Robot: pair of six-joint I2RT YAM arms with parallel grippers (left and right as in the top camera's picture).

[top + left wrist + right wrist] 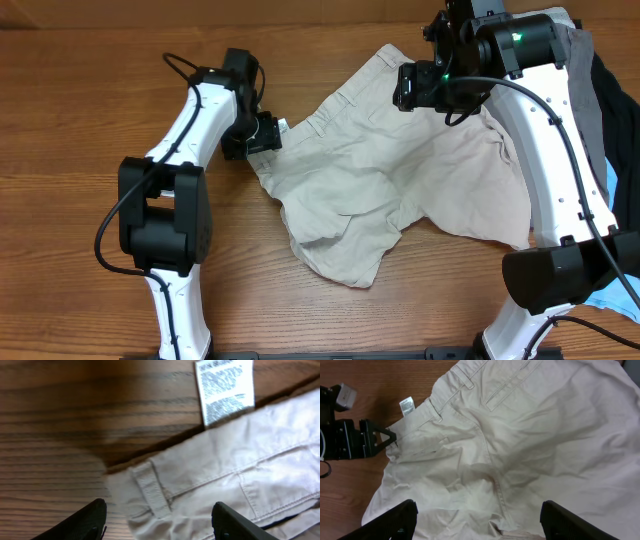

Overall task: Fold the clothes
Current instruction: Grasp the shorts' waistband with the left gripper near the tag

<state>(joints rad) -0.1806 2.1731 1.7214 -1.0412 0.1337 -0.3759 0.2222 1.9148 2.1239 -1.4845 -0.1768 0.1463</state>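
Print on the white label (224, 390) was too blurred to read; your beige shorts (400, 170) lay rumpled, left claw (162, 525) and right claw (480, 522) both spread wide.

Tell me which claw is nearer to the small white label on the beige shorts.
Left. The left claw is right beside the label at the waistband of the shorts; the right claw hangs above the shorts' middle, well away from it.
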